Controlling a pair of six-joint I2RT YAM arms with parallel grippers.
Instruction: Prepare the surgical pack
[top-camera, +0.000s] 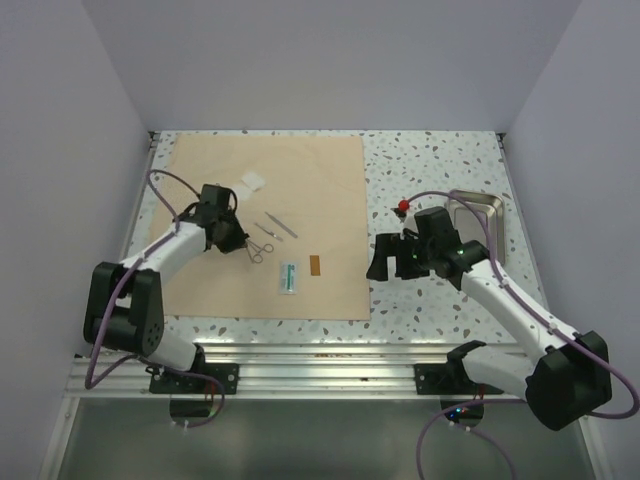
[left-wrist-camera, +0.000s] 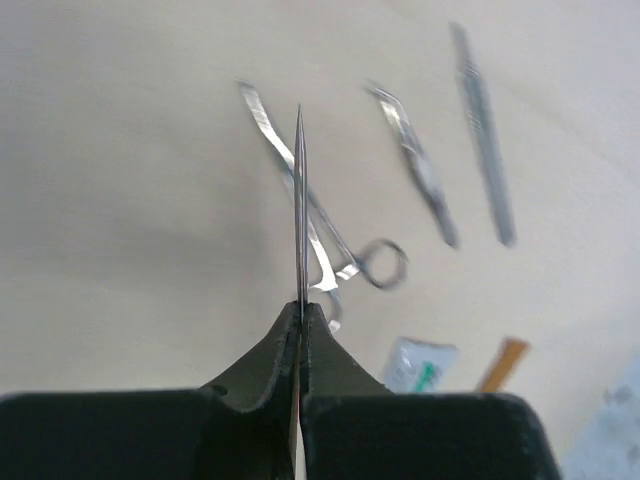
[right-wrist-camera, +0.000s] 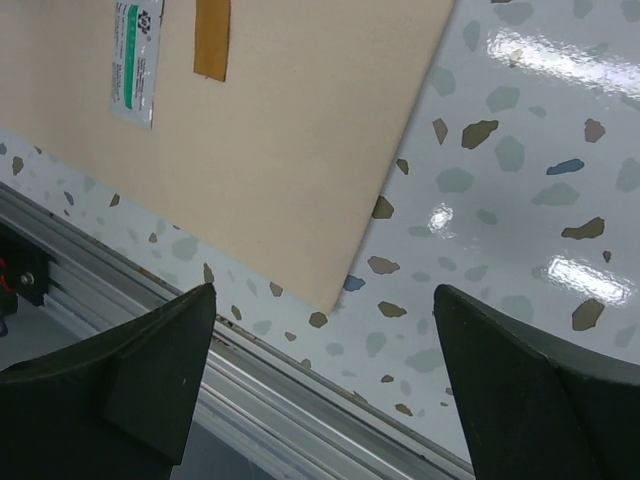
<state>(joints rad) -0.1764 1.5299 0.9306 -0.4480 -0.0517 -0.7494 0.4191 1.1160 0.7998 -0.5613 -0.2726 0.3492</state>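
The tan sheet (top-camera: 300, 190) lies flat on the table's left half. On it are tiny metal scissors (top-camera: 260, 250), two slim metal instruments (top-camera: 277, 227), a white gauze square (top-camera: 252, 181), a green-printed packet (top-camera: 288, 277) and a small brown packet (top-camera: 314, 266). My left gripper (left-wrist-camera: 301, 308) is shut on a thin pointed metal instrument (left-wrist-camera: 299, 200), held just above the scissors (left-wrist-camera: 345, 255). My right gripper (right-wrist-camera: 322, 291) is open and empty over the speckled table just right of the sheet. The steel tray (top-camera: 488, 206) sits at the right, partly hidden by my right arm.
A small red part sits on my right gripper, at the end of its purple cable. The aluminium rail (top-camera: 300, 355) runs along the near edge. White walls close in the table on three sides.
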